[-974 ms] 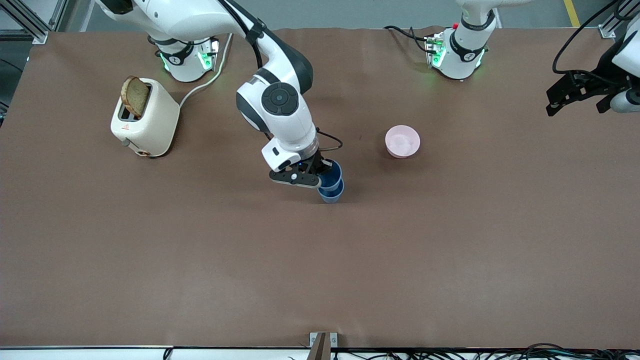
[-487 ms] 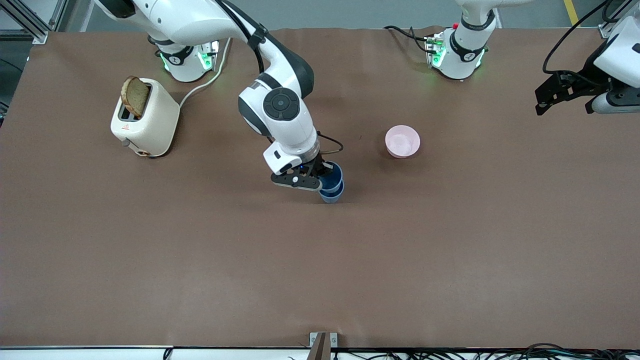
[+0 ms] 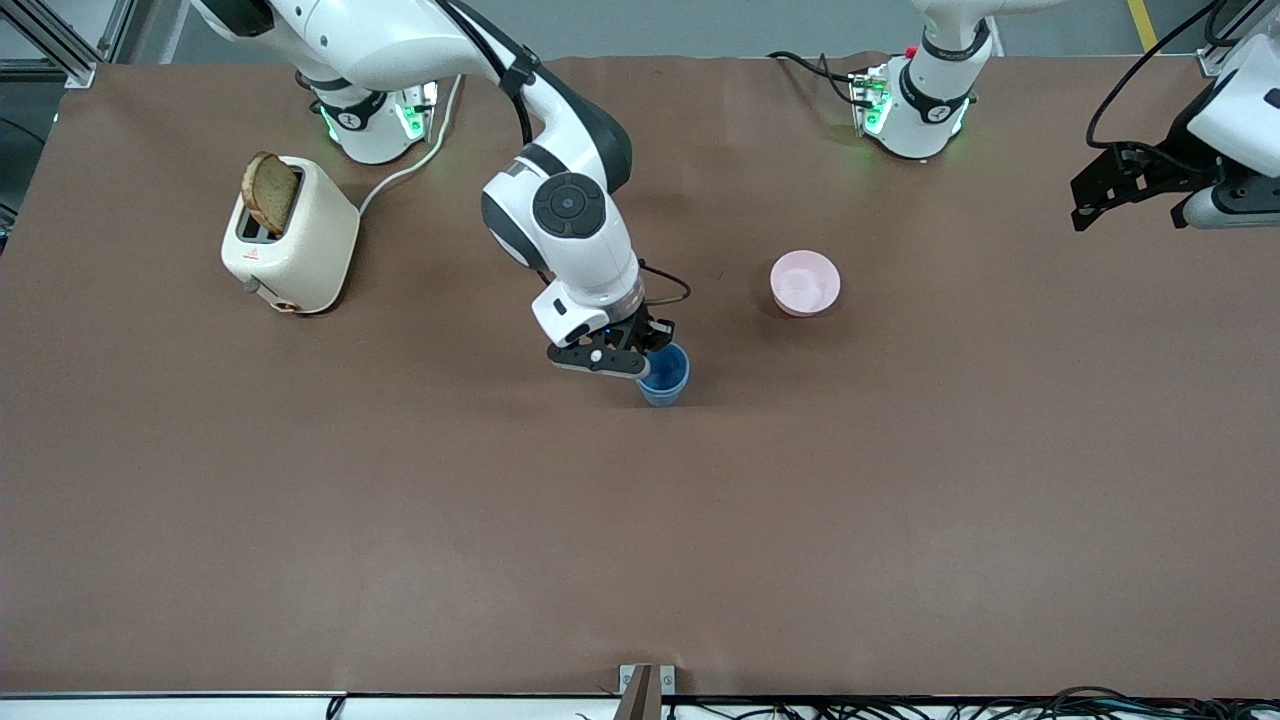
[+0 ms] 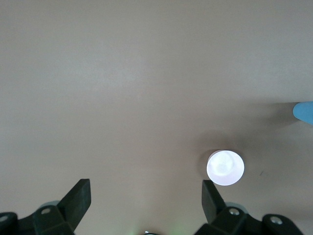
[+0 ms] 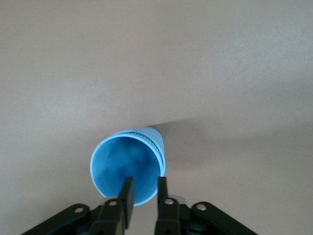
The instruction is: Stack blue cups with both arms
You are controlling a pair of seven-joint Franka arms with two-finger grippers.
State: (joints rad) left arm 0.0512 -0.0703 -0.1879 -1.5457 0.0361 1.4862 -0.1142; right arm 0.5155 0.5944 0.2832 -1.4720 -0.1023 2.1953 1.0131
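Blue cups [image 3: 663, 375] nested; right gripper [image 5: 143, 199] jaws seemingly straddling rim.

We see smooth blue plastic cups [image 3: 664, 376], ribbed near the rim, on a matt brown table [image 3: 900, 500], with a glossy pink bowl [image 3: 805, 283] and a satin cream toaster [image 3: 295, 240].
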